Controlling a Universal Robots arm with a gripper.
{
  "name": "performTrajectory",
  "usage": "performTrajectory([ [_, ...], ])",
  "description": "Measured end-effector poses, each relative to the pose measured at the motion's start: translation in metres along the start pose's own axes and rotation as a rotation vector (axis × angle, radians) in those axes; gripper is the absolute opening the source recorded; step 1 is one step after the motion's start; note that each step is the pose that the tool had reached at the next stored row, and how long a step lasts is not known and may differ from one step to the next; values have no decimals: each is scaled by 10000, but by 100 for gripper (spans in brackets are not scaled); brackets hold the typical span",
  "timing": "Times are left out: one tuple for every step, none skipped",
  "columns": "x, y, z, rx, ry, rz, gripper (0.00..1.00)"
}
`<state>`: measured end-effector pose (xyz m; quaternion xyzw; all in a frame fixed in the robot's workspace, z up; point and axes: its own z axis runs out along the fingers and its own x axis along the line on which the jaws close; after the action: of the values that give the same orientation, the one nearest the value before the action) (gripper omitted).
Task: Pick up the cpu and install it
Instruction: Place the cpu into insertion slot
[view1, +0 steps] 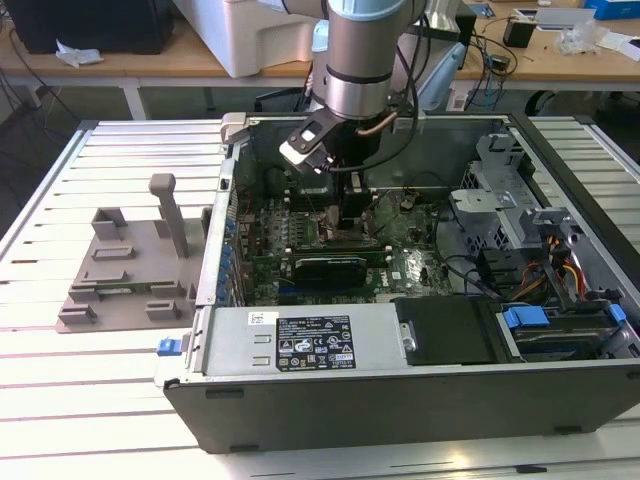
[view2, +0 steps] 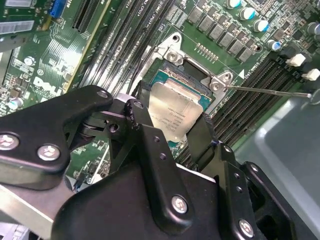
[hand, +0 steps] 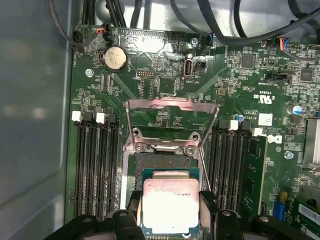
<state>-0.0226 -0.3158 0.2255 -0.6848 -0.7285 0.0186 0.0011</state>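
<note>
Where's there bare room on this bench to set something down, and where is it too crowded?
Bare slatted table lies between the grey fixture and the near edge, on the exterior view's left of the computer case. Inside the case is crowded: the hand grips the cpu over the socket, with memory slots on both sides.

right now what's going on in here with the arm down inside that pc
A Universal Robots arm reaches down into an open computer case. Its gripper is shut on the cpu, clamping two opposite edges and holding it over the socket on the green motherboard. The socket's metal retention frame is flipped open. Whether the chip is fully seated cannot be told.
</note>
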Motion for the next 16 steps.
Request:
performTrajectory([
  [1, 1, 19, 2, 0, 60, 54],
  [2, 2, 28, 3, 0, 120, 54],
  [4, 3, 38, 5, -1, 188, 54],
  [6, 3, 47, 7, 0, 254, 54],
  [7, 3, 57, 9, 2, 346, 54],
  [9, 4, 67, 10, 3, 401, 54],
  [9, 6, 75, 10, 4, 405, 54],
  [10, 10, 92, 11, 4, 410, 54],
  [10, 11, 103, 11, 5, 412, 54],
  [11, 13, 123, 11, 5, 412, 54],
  [13, 14, 134, 12, 4, 411, 54],
  [15, 17, 143, 11, 5, 411, 54],
  [19, 20, 156, 11, 5, 410, 54],
  [21, 22, 166, 12, 4, 411, 54],
  [23, 23, 180, 12, 4, 411, 54],
  [25, 24, 189, 12, 4, 410, 54],
])
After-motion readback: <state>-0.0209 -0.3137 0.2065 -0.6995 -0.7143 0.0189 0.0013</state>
